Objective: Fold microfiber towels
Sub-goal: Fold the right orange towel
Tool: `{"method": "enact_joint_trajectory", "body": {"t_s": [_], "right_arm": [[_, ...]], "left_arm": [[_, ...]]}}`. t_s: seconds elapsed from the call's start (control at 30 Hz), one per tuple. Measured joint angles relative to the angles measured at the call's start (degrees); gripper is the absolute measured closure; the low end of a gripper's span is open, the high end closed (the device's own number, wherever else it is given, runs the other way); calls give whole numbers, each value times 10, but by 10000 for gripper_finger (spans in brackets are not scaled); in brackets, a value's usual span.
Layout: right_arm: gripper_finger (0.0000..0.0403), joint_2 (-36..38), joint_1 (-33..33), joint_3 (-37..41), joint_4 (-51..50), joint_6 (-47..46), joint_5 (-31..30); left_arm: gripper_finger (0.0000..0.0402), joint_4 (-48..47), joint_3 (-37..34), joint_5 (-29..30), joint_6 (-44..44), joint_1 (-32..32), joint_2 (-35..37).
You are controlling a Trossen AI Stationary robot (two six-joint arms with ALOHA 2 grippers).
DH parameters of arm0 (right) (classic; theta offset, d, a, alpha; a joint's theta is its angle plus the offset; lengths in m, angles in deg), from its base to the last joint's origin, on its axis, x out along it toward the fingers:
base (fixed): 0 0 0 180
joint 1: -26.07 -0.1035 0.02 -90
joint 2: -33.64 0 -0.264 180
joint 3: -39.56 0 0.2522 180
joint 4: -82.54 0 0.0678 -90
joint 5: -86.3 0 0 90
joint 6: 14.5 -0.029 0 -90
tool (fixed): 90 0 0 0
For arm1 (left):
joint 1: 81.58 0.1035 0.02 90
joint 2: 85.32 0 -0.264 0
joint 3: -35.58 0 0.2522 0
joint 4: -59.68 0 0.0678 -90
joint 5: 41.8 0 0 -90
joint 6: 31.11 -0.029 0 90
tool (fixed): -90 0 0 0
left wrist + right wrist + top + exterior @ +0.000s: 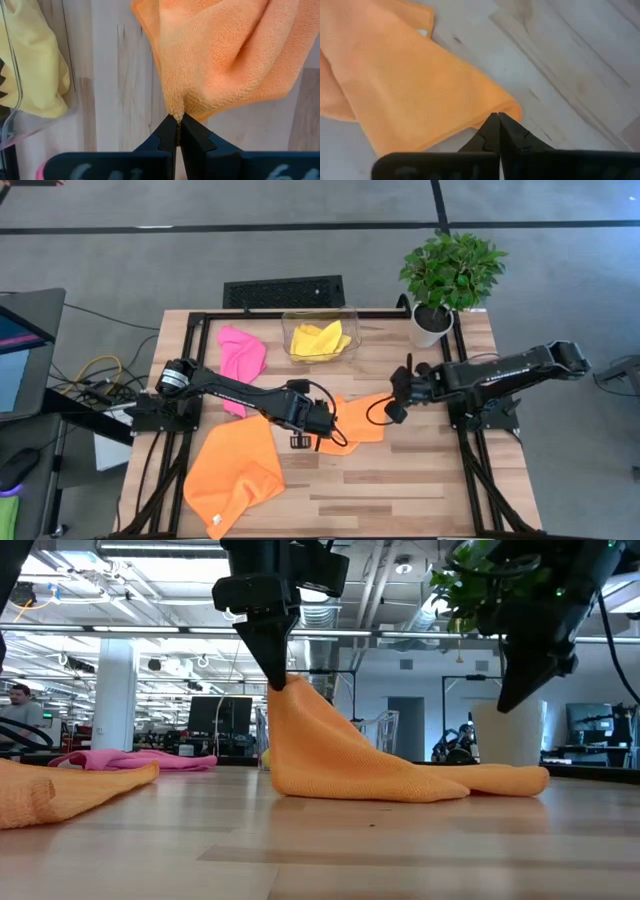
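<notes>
An orange microfiber towel lies mid-table, one part pulled up into a peak. My left gripper is shut on that peak. My right gripper hangs shut above the towel's right end, which lies flat on the table, and touches nothing. A second orange towel lies spread at the near left. A pink towel lies at the far left. A yellow towel sits crumpled in the clear bin. My left gripper pinches a small bunch of the orange towel between its two fingers, only at their free ends. The fingers come from above, slanting down. The held part stands raised as a peak, and the cloth drapes from it onto the table. One layer or several, I cannot tell.
A potted plant stands at the far right corner. A dark keyboard lies beyond the far edge. Bare wood shows along the near edge. A person sits far off in the room behind.
</notes>
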Motion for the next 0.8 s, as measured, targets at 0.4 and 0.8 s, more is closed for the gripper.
{"method": "enact_joint_trajectory", "body": {"t_s": [0.4,0.8], "right_arm": [[294,-78,15,0,4,-32,59],[207,-171,106,0,-6,-20,90]], "left_arm": [[397,2,0,0,0,0,0],[397,2,0,-3,0,0,0]]}}
